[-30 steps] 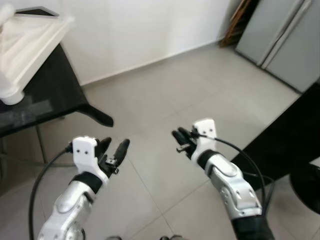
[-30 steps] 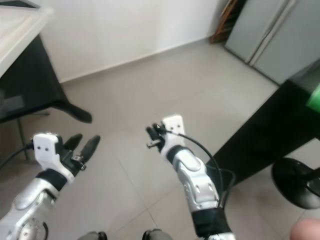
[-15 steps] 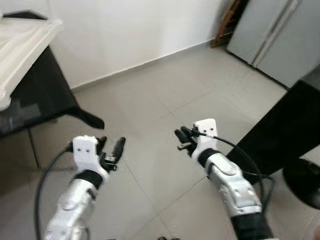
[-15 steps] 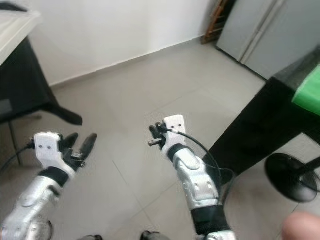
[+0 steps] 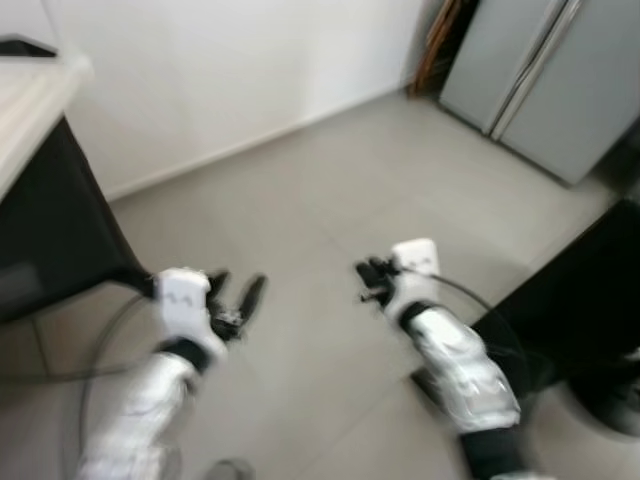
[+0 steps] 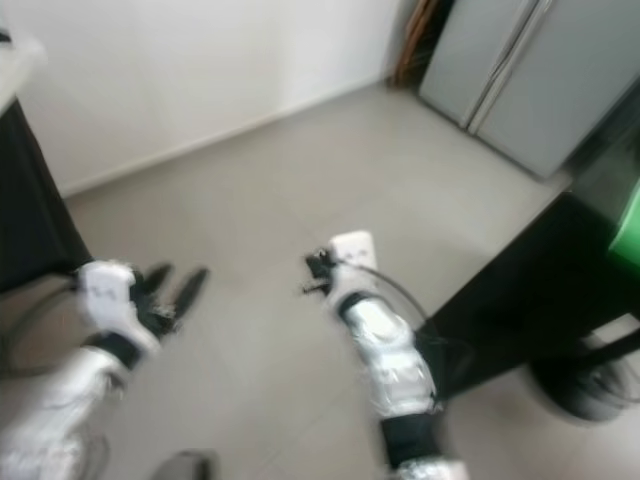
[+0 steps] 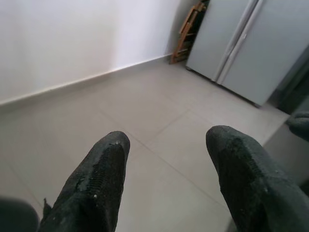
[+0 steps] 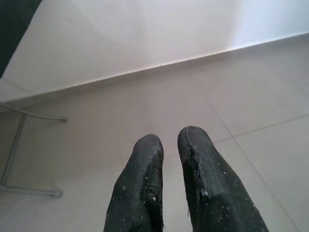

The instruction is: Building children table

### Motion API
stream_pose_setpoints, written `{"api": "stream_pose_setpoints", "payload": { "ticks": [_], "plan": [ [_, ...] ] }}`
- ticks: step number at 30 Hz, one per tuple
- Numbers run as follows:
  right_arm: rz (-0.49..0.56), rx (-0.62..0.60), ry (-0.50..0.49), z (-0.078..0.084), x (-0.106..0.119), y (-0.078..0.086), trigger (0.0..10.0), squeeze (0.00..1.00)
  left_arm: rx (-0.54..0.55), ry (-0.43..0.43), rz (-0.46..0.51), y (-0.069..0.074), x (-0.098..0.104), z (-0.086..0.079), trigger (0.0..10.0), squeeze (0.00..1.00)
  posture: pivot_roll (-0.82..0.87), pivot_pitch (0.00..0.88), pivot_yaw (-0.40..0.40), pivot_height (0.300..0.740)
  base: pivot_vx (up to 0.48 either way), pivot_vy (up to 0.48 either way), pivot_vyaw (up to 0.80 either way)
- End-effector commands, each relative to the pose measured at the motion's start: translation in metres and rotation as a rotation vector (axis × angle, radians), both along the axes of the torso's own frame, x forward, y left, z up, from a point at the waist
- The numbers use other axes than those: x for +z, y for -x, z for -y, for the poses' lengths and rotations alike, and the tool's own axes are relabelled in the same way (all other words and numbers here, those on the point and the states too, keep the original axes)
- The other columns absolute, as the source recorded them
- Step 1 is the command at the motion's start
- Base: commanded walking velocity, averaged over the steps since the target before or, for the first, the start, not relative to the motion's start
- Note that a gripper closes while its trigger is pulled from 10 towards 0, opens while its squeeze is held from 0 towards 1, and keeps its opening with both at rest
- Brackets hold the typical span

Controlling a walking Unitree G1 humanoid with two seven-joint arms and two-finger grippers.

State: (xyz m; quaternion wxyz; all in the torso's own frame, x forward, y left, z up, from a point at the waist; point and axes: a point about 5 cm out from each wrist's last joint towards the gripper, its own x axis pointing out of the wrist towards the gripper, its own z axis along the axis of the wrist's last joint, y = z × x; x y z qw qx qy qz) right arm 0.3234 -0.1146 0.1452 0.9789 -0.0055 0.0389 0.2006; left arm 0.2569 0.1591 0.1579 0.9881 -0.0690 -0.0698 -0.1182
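Walking over grey tile floor (image 5: 330, 190), head views blurred; left gripper (image 5: 232, 300) empty, fingers spread; right gripper (image 5: 372, 281) empty, fingers nearly together; white children table top partly in view at left; assembly apparently not begun.

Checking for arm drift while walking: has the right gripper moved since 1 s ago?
Barely, relative to the body. The right gripper sits at much the same spot in the head view, but the fridge and the wall have shifted, so the camera itself moved.

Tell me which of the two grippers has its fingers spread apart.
The left gripper: bare floor shows in the wide gap between its two black fingers. The right gripper holds its fingers nearly together, with nothing between them.
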Motion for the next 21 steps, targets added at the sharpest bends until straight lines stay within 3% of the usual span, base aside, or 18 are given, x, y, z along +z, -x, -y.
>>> {"api": "stream_pose_setpoints", "payload": {
  "ticks": [1,16,21],
  "plan": [
    [-0.018,-0.030,0.008,0.0108,-0.0055,0.0017,10.0,0.00,-0.026,0.002,-0.010,0.0018,-0.0032,0.0056,10.0,0.00,0.00,0.224,-0.126,0.740,0.352,0.000,0.00],
    [-0.001,0.031,-0.016,0.0057,-0.0039,0.0021,10.0,0.00,-0.023,0.001,0.009,0.0004,0.0001,0.0045,10.0,0.00,0.00,0.218,-0.124,0.740,0.357,0.000,0.00],
    [0.003,0.042,-0.029,0.0052,-0.0029,0.0023,10.0,0.00,-0.024,-0.002,0.017,-0.0005,0.0026,0.0042,10.0,0.00,0.00,0.217,-0.123,0.740,0.355,0.000,0.80]
  ]
}}
